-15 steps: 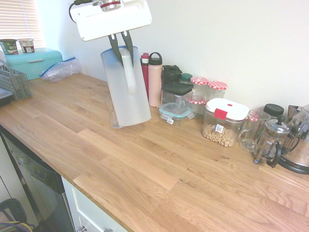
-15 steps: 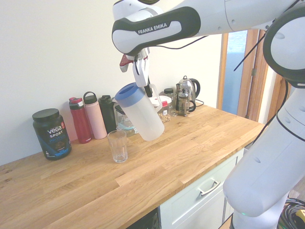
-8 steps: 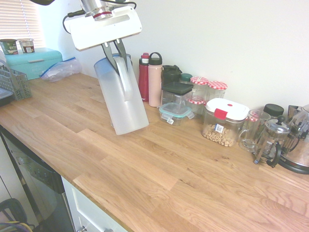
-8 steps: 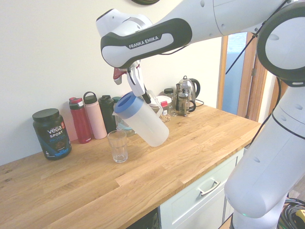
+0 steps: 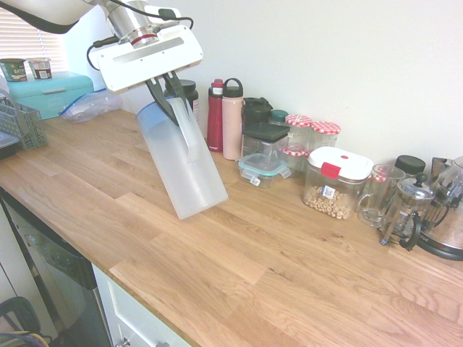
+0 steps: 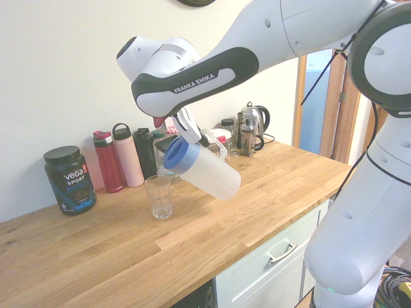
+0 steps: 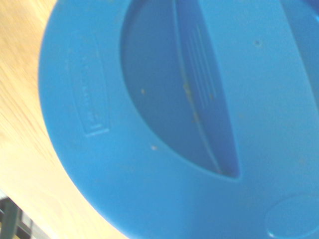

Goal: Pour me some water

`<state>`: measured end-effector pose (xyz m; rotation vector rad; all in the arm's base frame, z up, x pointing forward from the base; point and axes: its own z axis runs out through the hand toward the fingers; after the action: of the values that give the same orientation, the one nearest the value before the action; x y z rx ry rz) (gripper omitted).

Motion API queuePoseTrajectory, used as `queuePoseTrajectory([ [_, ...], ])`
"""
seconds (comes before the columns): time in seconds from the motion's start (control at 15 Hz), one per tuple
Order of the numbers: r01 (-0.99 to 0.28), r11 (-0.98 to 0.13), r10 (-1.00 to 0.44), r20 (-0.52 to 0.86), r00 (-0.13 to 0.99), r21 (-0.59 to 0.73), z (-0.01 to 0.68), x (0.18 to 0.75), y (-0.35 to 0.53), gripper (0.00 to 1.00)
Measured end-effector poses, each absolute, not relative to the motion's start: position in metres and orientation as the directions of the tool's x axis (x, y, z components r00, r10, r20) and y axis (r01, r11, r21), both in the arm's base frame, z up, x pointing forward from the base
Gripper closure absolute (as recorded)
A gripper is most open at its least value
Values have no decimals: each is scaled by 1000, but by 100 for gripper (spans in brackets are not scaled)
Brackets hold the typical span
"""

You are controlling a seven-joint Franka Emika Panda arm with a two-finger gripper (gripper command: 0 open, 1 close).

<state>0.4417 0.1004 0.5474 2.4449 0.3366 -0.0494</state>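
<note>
Hand (image 5: 171,92) clamped on the pitcher (image 5: 182,163) handle; I'm tipping it, blue lid (image 6: 175,156) just above the glass (image 6: 158,196) on the worktop (image 6: 192,237). Glass looking empty, so pouring isn't done yet.

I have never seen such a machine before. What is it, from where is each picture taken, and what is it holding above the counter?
It is a white robot arm ending in a gripper with two fingers. Two pictures come from cameras standing on opposite sides of the kitchen counter; the third comes from a camera on the wrist and shows only the blue lid from close by. The gripper holds a frosted pitcher by its handle, tilted with the lid end still highest, beside an empty glass. Bottles, jars and a kettle stand along the wall.
</note>
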Motion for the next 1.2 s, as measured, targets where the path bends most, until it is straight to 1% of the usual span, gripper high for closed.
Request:
queuePoseTrajectory([
  [0.4, 279, -688, 236, -157, 959, 670, 523, 456, 106, 100],
  [1.2, 246, -676, 226, -123, 966, 694, 513, 475, 113, 100],
])
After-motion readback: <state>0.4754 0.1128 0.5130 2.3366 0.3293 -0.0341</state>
